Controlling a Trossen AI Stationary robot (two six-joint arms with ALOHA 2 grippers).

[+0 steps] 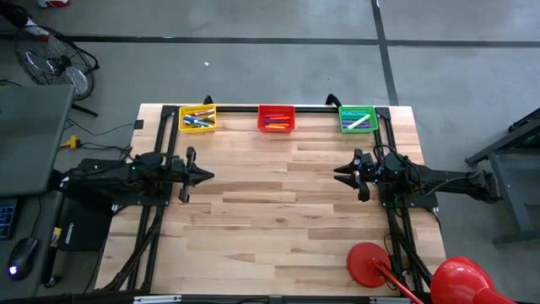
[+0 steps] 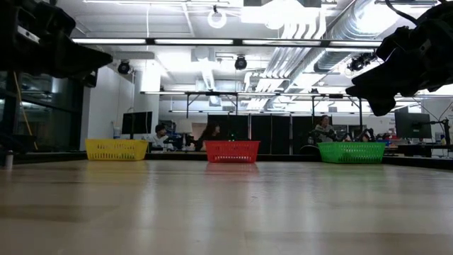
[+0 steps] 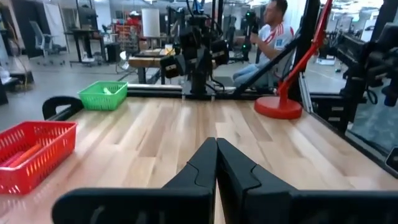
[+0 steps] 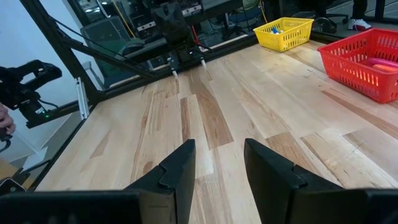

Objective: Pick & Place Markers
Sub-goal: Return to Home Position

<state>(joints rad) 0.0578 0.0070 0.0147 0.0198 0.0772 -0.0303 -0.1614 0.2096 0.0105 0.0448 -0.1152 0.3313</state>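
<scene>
Arms held low over the worktop [image 1: 270, 211] — markers [image 1: 197, 122] in baskets.
Markers lie in the yellow basket [image 1: 182, 121], red basket [image 1: 276, 108] and green basket [image 1: 357, 108] along the far edge; the left arm [image 1: 114, 179] has its jaws pressed together, the right arm [image 1: 422, 179] has its jaws spread — both empty.

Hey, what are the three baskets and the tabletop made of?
The yellow basket, red basket and green basket look like molded plastic: bright uniform colour, open mesh walls. The tabletop looks like jointed light wood strips, smooth and faintly glossy, with visible grain.
</scene>
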